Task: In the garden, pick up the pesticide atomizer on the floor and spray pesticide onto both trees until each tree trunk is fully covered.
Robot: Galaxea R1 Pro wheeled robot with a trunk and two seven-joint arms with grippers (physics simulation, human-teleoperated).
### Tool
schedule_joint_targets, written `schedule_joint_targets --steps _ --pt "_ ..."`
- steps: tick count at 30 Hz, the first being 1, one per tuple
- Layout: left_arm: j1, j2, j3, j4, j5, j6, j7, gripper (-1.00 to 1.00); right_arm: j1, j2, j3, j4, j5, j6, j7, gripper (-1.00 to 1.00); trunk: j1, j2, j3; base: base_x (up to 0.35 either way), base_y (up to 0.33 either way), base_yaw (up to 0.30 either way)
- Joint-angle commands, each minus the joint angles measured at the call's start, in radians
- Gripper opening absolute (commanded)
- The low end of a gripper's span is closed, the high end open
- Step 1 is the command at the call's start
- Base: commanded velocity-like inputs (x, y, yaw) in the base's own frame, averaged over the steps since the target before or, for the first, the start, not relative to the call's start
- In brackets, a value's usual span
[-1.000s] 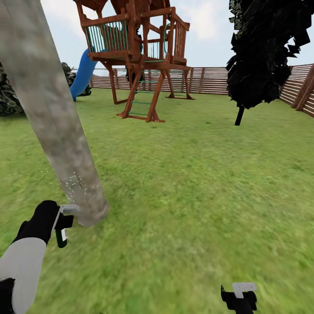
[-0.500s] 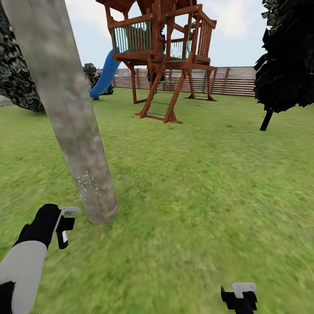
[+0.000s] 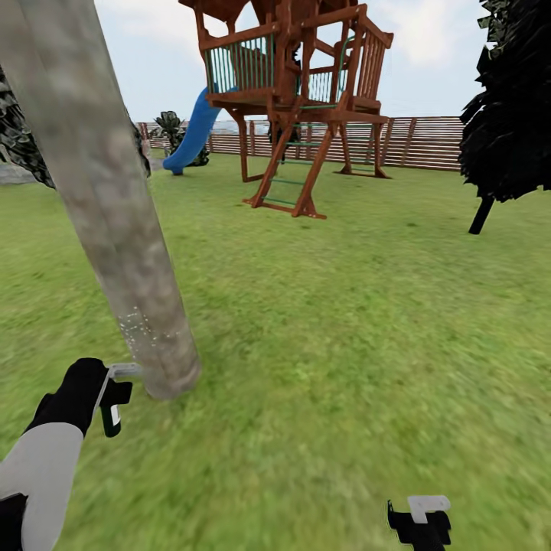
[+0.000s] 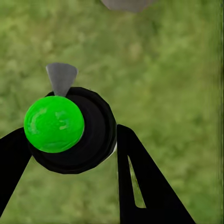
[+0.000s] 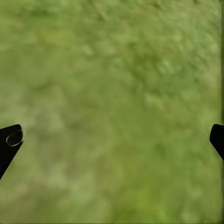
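Black fingers [image 4: 140, 182] grip round green-topped atomizer [image 4: 70, 128], mottled trunk [image 3: 115, 229]

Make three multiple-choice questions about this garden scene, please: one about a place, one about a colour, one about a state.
1. Where do the white specks sit?
A. low on the trunk
B. on the slide
C. on the fence

2. What colour is the top of the atomizer in the left wrist view?
A. red
B. green
C. yellow

3. What state is the right gripper in?
A. shut on the atomizer
B. shut on nothing
C. open, with nothing between its fingers

Answers:
1. A: the specks cling to the trunk just above the left gripper.
2. B: the atomizer has a bright green round top.
3. C: the right gripper has its fingers far apart over the grass.
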Motion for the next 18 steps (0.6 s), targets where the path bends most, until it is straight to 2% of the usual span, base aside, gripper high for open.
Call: schedule_joint_targets --steps 1,6,9,11,13,14,18 --pt "0.0 0.0 0.0 0.0 -0.001 0.0 0.0 -1.0 0.0 0.0 0.0 0.0 0.0 0.0 0.0 1.0 0.0 0.0 0.0 0.142 -0.244 0.0" --pt "0.005 0.007 0.001 -0.001 -0.003 0.003 -0.003 -1.0 0.0 0.001 0.0 0.0 0.0 0.0 0.0 1.0 0.0 0.0 0.0 0.117 -0.254 0.038" --pt "0.045 0.009 0.002 -0.007 -0.002 0.002 -0.005 -1.0 0.0 0.001 0.001 0.0 0.001 0.0 0.0 1.0 0.0 0.0 0.0 0.099 -0.262 0.233" --pt "0.067 0.009 0.033 -0.01 -0.001 -0.003 -0.008 -1.0 0.0 0.001 0.001 0.0 0.001 0.0 0.0 1.0 0.0 0.0 0.0 0.105 -0.263 0.272" --pt "0.076 0.007 0.074 -0.005 -0.002 -0.046 -0.004 -1.0 0.0 0.005 0.001 0.0 0.002 0.0 0.0 1.0 0.0 0.0 0.0 0.151 -0.252 0.275" --pt "0.08 0.006 0.085 -0.003 -0.002 -0.078 -0.002 -1.0 0.0 0.017 0.0 0.0 0.003 0.0 0.0 1.0 0.0 0.0 0.0 0.174 -0.244 0.276" --pt "0.093 0.004 0.093 -0.01 0.0 -0.102 -0.003 -1.0 0.0 0.029 0.0 0.0 0.005 -0.001 -0.001 1.0 0.0 0.0 0.0 0.2 -0.227 0.125"
